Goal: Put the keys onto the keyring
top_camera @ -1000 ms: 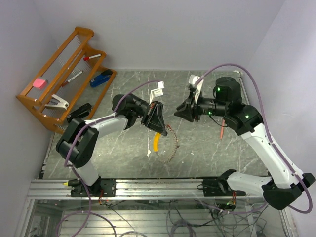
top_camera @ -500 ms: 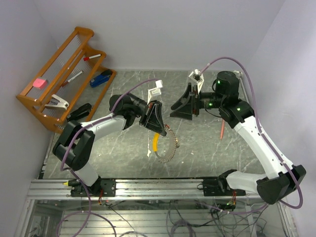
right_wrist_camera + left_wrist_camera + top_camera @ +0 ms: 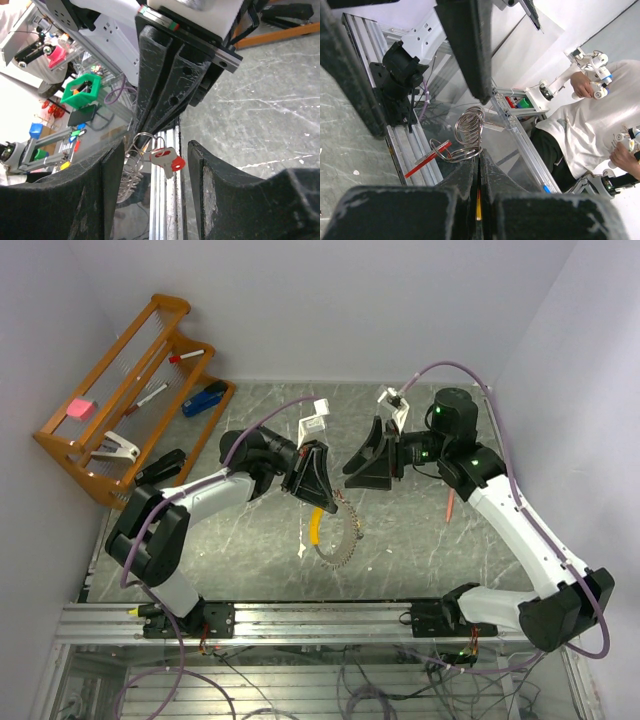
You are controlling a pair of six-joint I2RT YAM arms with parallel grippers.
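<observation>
Grey marbled stone forms the bench (image 3: 420,540), and everything here is placed against the keyring (image 3: 352,530), which hangs above the bench's middle. The wooden rack (image 3: 130,410) stands well off to the keyring's left and farther back. A thin red stick (image 3: 452,502) lies well to its right and plays no part. The left hand (image 3: 322,502) is at the top of the keyring, clenched tight on the coiled wire, so the silvery loop and its yellow-orange tag (image 3: 317,528) dangle below it. The right hand (image 3: 350,475) is just beside the keyring's upper right. A second ago its fingers were close together. They have since spread wide and the hand has slid in nearer the keyring. The wrist camera shows the red-headed key (image 3: 167,157) hanging at the keyring's coils, in the gap between those spread fingers and touching neither of them. The likely reading is that this key has just been let go onto the ring. Whether it is fully threaded or only caught on a coil cannot be told from here. The brass key shows in no view, so at best half the job looks done.
</observation>
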